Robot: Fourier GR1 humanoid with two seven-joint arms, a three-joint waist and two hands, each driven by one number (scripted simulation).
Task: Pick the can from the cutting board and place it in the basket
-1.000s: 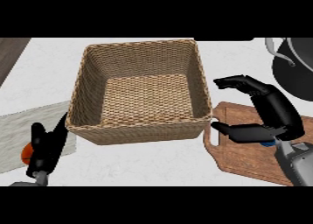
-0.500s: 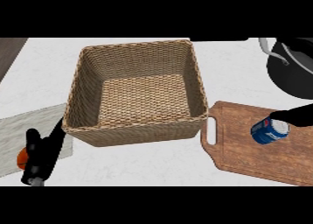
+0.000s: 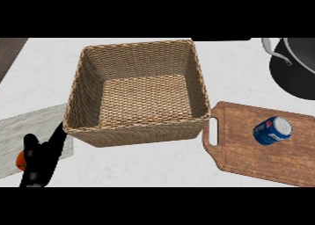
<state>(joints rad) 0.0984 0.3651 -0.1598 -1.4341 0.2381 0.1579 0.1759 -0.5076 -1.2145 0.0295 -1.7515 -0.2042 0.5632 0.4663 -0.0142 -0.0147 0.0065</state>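
Head view: compared with half a second earlier, the right hand is no longer seen at the right edge beside the can [image 3: 273,130], and it shows nowhere in the frame. The can is left uncovered at much the same spot on the cutting board [image 3: 251,160], at the lower right of the frame. Its blue body is tilted, with its silver end turned toward the upper right, and it is touched by nothing but the board. The basket [image 3: 137,130] is found where it was, in the middle of the frame, just left of the board's handle slot, and nothing is seen inside it. The left hand [image 3: 42,158] is seen at the lower left as before, its fingers straight and pointing up, spread open and holding nothing, close to the basket's near left corner. One basket, one cutting board and one can are counted on the pale worktop [image 3: 160,162]. One dark pot [image 3: 303,70] is cut off by the upper right edge, well apart from the can. One grey mat [image 3: 17,132] lies at the left edge, and one small orange object [image 3: 20,161] is partly hidden behind the left hand. Only one hand is in view.
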